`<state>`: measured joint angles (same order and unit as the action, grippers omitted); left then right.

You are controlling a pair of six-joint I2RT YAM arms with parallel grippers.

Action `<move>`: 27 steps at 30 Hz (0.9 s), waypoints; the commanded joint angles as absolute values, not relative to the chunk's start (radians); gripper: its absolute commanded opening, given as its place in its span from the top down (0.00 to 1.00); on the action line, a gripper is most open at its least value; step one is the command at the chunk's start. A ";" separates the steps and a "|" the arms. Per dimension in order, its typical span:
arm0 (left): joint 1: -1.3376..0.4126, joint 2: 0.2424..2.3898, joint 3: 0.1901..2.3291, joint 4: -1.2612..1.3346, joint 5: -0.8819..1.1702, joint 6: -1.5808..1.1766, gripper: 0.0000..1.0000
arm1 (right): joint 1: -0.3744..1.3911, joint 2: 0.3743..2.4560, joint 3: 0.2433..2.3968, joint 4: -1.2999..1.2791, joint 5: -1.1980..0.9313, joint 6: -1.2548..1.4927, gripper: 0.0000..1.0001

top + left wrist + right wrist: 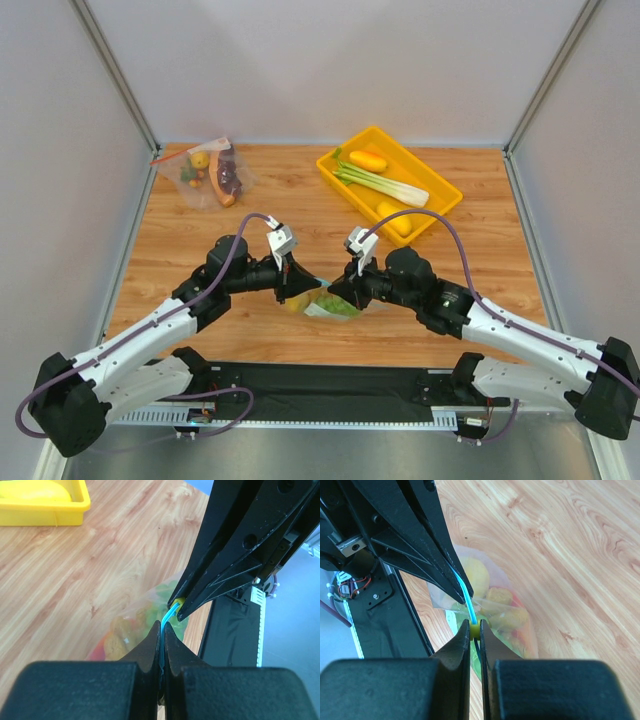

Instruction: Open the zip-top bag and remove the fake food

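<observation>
A: Where is the bag (320, 305) found?
B: At the near middle of the wood-grain table (300, 210); clear, crinkled plastic, with lumpy toy food (476, 572) seen inside.
A: And how is it held?
B: Its light-blue zip strip (167, 616) is pinched from both sides; the left gripper (161, 630) and right gripper (475, 627) are each closed tight on it.

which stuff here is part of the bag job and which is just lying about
Job: zip-top bag, fake food inside it, left fingers and right fingers pinching its mouth.
Lying about: yellow tray, leek in it, second bag with red-orange strip.
</observation>
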<state>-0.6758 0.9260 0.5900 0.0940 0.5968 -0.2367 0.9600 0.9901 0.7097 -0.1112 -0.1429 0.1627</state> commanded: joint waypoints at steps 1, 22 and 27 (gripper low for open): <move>-0.646 0.887 0.586 0.089 0.451 -0.201 1.00 | 0.948 0.962 0.695 -0.261 -0.074 0.143 0.98; -0.630 0.936 0.589 0.094 0.554 -0.190 1.00 | 0.950 0.960 0.696 -0.235 -0.058 0.153 0.44; -0.629 0.933 0.588 0.098 0.581 -0.186 1.00 | 0.948 0.965 0.724 -0.190 -0.066 0.135 0.40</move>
<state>-0.6323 0.9386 0.5800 0.0704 0.5529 -0.2176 0.9501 0.9798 0.6922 -0.2264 -0.0788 0.1551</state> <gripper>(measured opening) 0.008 0.613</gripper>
